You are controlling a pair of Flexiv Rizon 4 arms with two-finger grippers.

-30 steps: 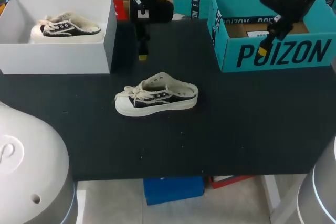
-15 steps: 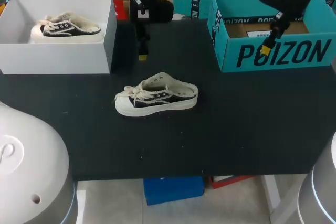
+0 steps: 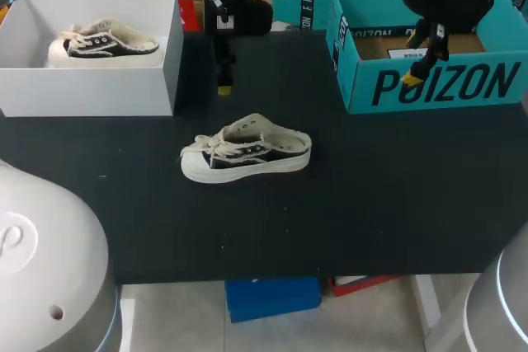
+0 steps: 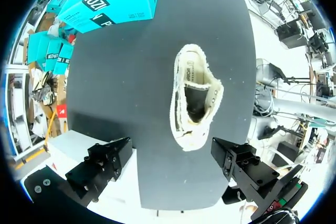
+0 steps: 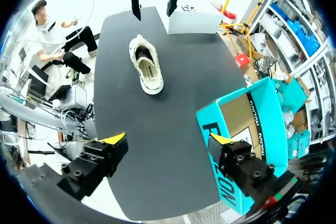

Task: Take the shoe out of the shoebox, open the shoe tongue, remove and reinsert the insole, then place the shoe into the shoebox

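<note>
A cream and black low shoe (image 3: 246,152) lies on its sole in the middle of the black table, toe to the left. The teal shoebox (image 3: 429,88) stands open at the back right. My right gripper (image 3: 415,59) hangs open above its front wall, holding nothing. In the right wrist view the gripper (image 5: 168,145) spans the box wall (image 5: 252,129), with the shoe (image 5: 147,64) far ahead. My left gripper (image 3: 223,80) hangs open behind the shoe, also with nothing in it. In the left wrist view the shoe (image 4: 194,98) lies just ahead of the gripper (image 4: 173,163).
A white box (image 3: 91,88) at the back left holds a second matching shoe (image 3: 103,41). In the left wrist view it (image 4: 79,148) sits beside the left finger. More teal boxes (image 3: 301,2) stand behind the table's back edge.
My right gripper has shifted slightly left and turned a little above the teal shoebox. The shoe and the left arm have not moved.
</note>
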